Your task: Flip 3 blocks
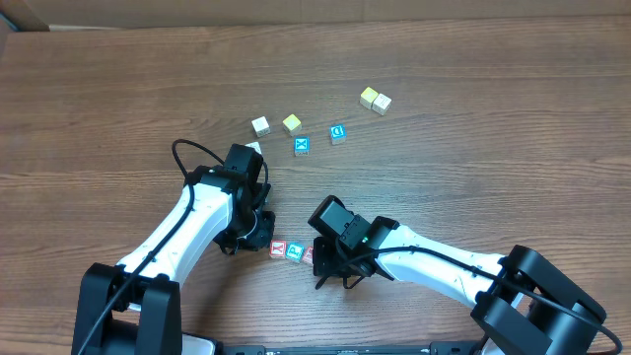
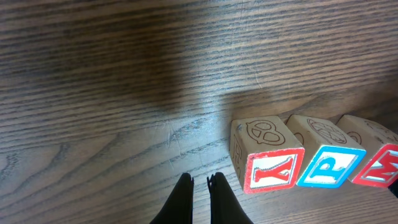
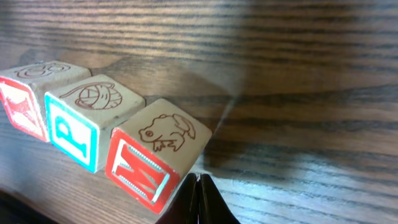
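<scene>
Three letter blocks stand in a row on the wooden table: the red Y block [image 2: 268, 157] [image 1: 279, 248], the blue P block [image 2: 328, 155] [image 1: 295, 250] and the red M block [image 2: 380, 163] [image 3: 155, 158]. Their letters face up, with line drawings on their sides. The P block [image 3: 87, 118] is in the middle. My left gripper [image 2: 200, 179] [image 1: 262, 237] is shut and empty, low over the table just left of the Y block. My right gripper [image 3: 199, 177] [image 1: 317, 264] is shut and empty, its tips by the M block's right corner.
Farther back lie other cubes: a white one [image 1: 260, 125], a yellow one [image 1: 292, 123], a blue X cube [image 1: 302, 146], a blue D cube [image 1: 337, 134], and a yellow [image 1: 369, 97] and white [image 1: 383, 103] pair.
</scene>
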Controlling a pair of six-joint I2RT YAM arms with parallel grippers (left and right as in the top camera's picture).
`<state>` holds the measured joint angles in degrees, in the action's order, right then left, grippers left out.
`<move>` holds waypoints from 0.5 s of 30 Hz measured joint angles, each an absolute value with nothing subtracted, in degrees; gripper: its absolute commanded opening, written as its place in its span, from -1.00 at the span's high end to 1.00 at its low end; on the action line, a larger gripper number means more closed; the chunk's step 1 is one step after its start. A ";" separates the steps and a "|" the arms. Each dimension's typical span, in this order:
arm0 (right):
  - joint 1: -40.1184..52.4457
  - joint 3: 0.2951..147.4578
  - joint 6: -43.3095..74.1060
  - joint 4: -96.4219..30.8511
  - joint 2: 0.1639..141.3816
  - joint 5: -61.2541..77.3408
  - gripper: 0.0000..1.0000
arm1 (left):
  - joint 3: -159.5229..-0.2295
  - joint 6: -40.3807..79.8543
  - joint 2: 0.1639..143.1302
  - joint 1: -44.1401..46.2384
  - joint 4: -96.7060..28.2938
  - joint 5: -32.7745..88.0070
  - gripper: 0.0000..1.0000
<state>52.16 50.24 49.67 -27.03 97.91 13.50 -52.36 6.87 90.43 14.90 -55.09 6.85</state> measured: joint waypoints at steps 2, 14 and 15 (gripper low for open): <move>52.16 50.24 49.47 -27.00 97.91 13.17 0.92 | -52.36 6.87 90.43 14.90 -55.09 6.83 0.92; 50.22 50.24 45.32 -25.93 97.91 13.04 0.92 | -52.36 6.87 90.43 14.90 -55.31 6.85 0.92; 50.22 50.24 44.97 -25.67 97.91 13.06 0.92 | -52.36 6.87 90.43 14.90 -55.29 6.85 0.91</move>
